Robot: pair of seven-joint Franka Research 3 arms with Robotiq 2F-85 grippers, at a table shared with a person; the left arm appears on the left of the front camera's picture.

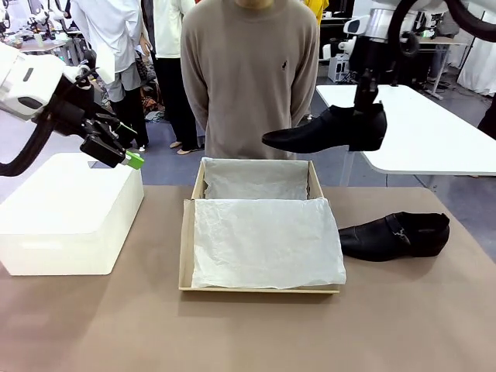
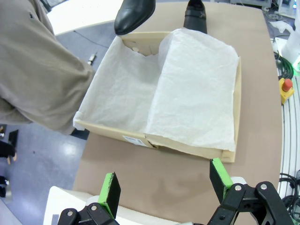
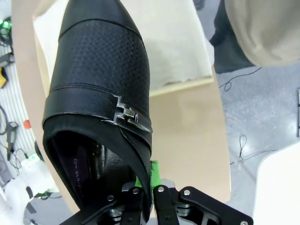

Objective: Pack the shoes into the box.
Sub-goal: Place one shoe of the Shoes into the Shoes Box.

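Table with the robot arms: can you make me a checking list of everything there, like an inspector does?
Surface: brown table, flat.
Job's things: raised shoe hangs in the air by the far right corner of the brown box; other shoe lies on the table right of it; the brown box is open, lined with tissue paper.
Clutter: white box on the table's left.
Grippers: left gripper open, holding nothing, above the white box; right gripper shut on the raised shoe's heel end.
Cables: thin cables on the floor.
Surroundings: person standing at the far side; white table behind.
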